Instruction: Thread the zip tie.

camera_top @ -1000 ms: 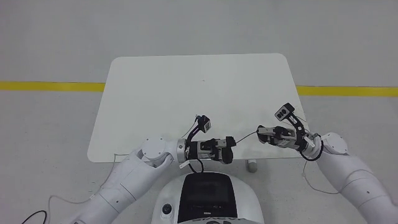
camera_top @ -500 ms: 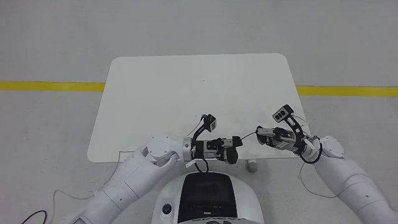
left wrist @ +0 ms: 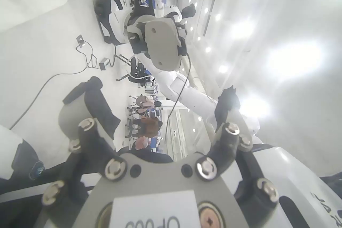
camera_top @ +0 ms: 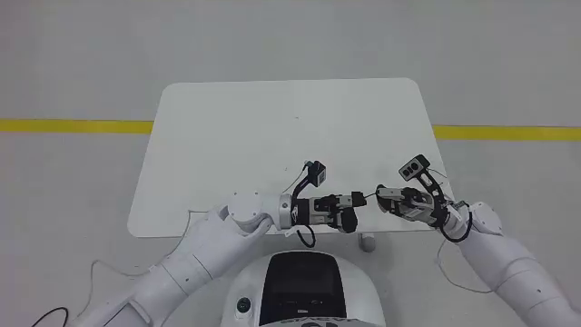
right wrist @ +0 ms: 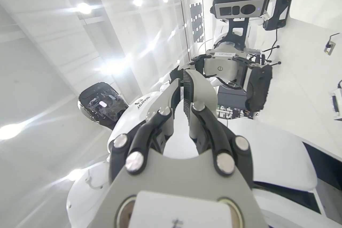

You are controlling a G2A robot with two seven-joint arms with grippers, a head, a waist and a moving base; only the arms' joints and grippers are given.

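Zip tie (left wrist: 177,100): thin dark strand, held in the air between the two grippers, over the near edge of the table (camera_top: 227,145) and just ahead of the robot. From above, reads as a short dark line that bridges the small gap between the gripper tips. Bows gently along its length in the left wrist view rather than running straight.

Taken from left to right in the top view:

Left gripper (left wrist: 159,91): jaws released and spread wide, grasping nothing. Lies roughly level and aims across at the right gripper. Flanks the free end of the strand with its fingers (left wrist: 90,103), one on each side. Cannot tell whether either finger touches the tie. Shows nearly head-on in the right wrist view, with one dark pad (right wrist: 257,90) standing well apart from its partner.

Right gripper (right wrist: 183,78): jaws clenched, the two ribbed fingers pressed nearly flat together. Grips the tie by one end, judging from the left wrist view, where the strand leaves the tips and trails toward the left gripper. Faces the left gripper tip to tip, near it but not touching. Sits over the near right part of the table.
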